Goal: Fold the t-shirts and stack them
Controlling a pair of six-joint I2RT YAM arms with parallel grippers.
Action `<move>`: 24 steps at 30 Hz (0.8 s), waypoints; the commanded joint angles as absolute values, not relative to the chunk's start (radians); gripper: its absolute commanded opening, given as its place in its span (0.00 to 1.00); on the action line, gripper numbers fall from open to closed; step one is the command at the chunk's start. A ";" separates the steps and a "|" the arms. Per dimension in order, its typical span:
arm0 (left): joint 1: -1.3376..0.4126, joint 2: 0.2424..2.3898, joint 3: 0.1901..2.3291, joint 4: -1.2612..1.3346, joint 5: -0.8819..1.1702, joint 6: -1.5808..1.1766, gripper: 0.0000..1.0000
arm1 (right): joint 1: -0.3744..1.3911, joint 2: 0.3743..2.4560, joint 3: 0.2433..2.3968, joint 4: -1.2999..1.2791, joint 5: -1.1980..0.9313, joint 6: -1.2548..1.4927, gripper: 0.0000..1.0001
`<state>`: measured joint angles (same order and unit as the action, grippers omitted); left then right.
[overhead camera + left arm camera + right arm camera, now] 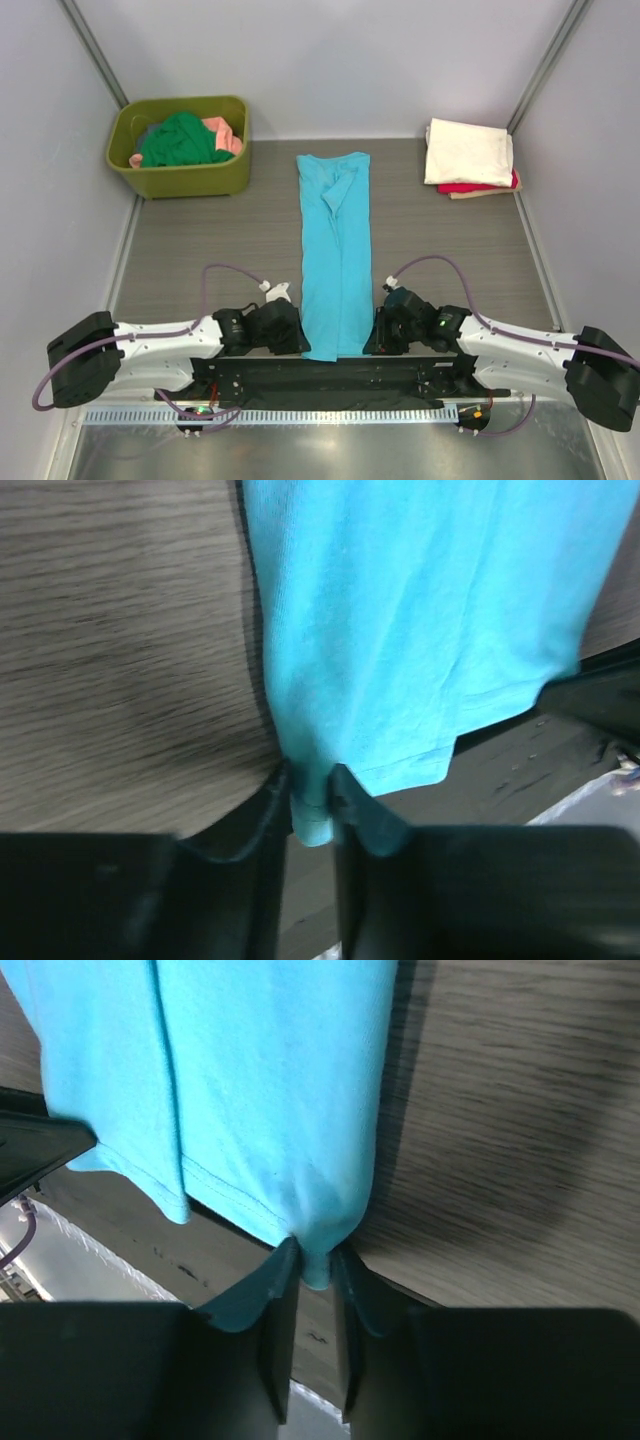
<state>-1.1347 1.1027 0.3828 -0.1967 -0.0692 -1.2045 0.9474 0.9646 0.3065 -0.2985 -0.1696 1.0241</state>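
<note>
— How did the two arms lie?
— Both were stretched low along the near edge, with their wrists turned inward to face each other.
— And the grippers?
— The left gripper and the right gripper each pinched a near corner of the turquoise t-shirt.

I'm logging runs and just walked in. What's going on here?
Two robot arms are folding the turquoise shirt, which lies as a long narrow strip mid-table. The left gripper and right gripper each pinch a near hem corner. A white shirt sits folded on a red shirt far right; a green shirt and pink shirt lie in the tub far left.
</note>
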 commanded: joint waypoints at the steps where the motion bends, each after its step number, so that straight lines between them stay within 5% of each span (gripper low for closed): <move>1: -1.143 1.124 0.383 -0.189 -0.061 -1.203 0.20 | 0.954 0.962 0.275 -0.316 -0.138 1.017 0.24; 5: -1.143 1.112 0.383 -0.190 -0.069 -1.203 0.00 | 0.953 0.914 0.264 -0.321 -0.143 1.022 0.12; 7: -1.144 1.091 0.393 -0.208 -0.069 -1.203 0.00 | 0.953 0.887 0.271 -0.336 -0.132 1.022 0.03; 14: -1.144 1.003 0.575 -0.503 -0.205 -1.164 0.00 | 0.953 0.765 0.405 -0.410 -0.049 1.008 0.01; 24: -0.938 1.106 0.885 -0.663 -0.321 -0.884 0.03 | 0.792 1.014 0.719 -0.434 0.084 0.807 0.01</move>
<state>-1.0328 1.0557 0.8043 -0.6094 -0.2646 -1.0470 0.8753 0.9543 0.6250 -0.4423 0.0162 0.9039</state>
